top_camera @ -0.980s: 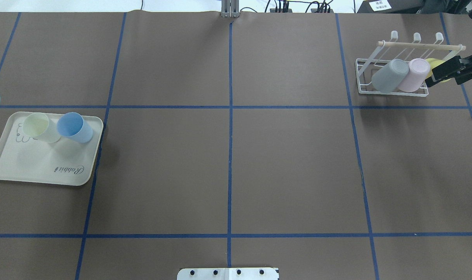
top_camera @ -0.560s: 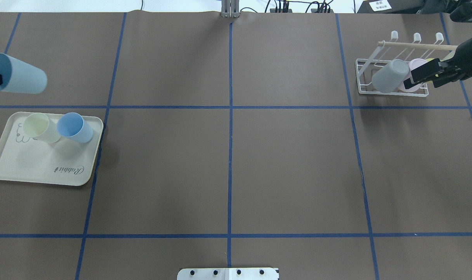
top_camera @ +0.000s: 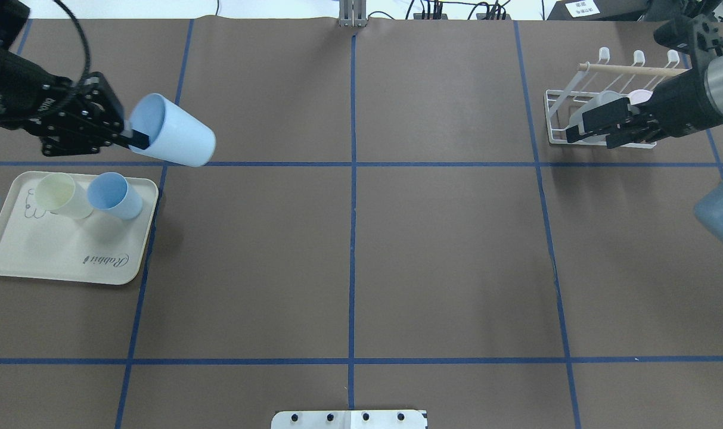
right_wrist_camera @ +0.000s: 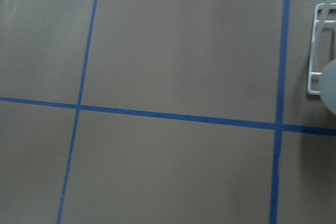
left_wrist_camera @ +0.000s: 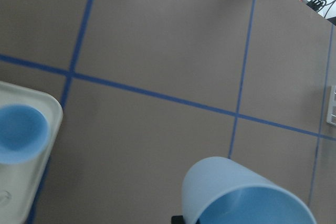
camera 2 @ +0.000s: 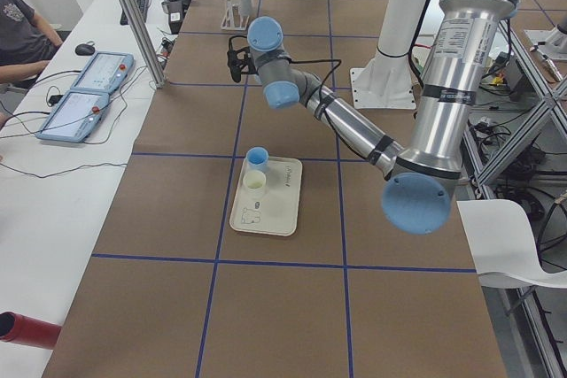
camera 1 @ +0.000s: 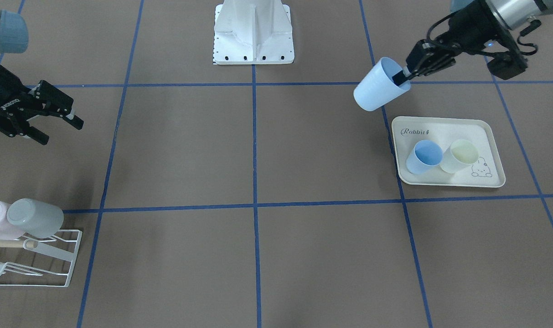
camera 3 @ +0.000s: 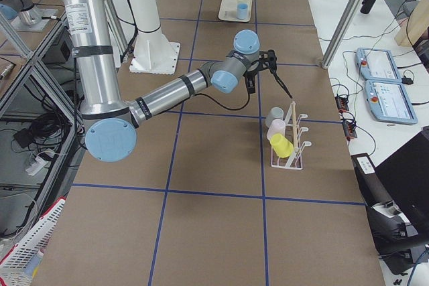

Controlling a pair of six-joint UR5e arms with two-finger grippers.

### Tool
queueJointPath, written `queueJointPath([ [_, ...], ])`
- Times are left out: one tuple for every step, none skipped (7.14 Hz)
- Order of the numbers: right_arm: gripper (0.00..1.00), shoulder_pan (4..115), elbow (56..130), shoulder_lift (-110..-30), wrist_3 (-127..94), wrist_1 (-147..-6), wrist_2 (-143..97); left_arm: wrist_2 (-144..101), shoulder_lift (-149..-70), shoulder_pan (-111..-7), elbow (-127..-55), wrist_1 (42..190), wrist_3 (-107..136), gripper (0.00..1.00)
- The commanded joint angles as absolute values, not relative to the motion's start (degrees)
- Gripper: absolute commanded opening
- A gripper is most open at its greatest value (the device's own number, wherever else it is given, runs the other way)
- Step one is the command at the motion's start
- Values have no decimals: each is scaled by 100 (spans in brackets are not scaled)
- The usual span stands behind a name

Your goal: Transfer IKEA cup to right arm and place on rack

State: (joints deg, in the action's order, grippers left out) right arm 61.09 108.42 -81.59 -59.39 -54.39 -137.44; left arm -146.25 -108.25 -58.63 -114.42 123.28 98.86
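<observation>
The left gripper (top_camera: 136,138) pinches the light blue cup (top_camera: 179,140) by its rim, tipped sideways in the air. It has carried the cup farther in, past the tray (top_camera: 69,262). The right gripper (top_camera: 576,130), open and empty, has moved inward too, near the rack (top_camera: 623,68).

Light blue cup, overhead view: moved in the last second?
Yes. The light blue cup, held by the left hand, has moved right, toward the table's centre: from the view's left edge to past the tray's right rim.

Cups (top_camera: 114,195) on tray (top_camera: 57,256), rack (top_camera: 623,69) opposite
</observation>
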Motion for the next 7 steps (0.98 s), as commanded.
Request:
queueJointPath([
  [99, 5749, 10758, -8139, -7535, -3935, -13729, -14251, -11973, -5030, -11330, 12410, 11726, 0],
  [99, 5652, 10758, -8139, -7985, -3381, -13720, -14030, -12284, -4705, -11251, 12454, 12177, 0],
  [99, 5617, 10758, -7982, -8729, -2775, -13694, -13183, -12496, -4354, -11224, 12967, 13191, 0],
  [99, 5616, 10732, -7667, -9763, -2229, -13659, -12575, -12472, -4081, -11128, 13851, 13906, 0],
  [99, 5599, 10671, -7516, -10426, -1536, -13502, -12516, -12463, -4087, -10892, 14487, 14392, 0],
  [99, 5468, 10653, -7384, -11103, -903, -13169, -12237, -12445, -4087, -10594, 15355, 15110, 0],
  [99, 5284, 10652, -7339, -11605, -348, -12783, -11991, -12437, -4087, -10269, 16164, 15787, 0],
])
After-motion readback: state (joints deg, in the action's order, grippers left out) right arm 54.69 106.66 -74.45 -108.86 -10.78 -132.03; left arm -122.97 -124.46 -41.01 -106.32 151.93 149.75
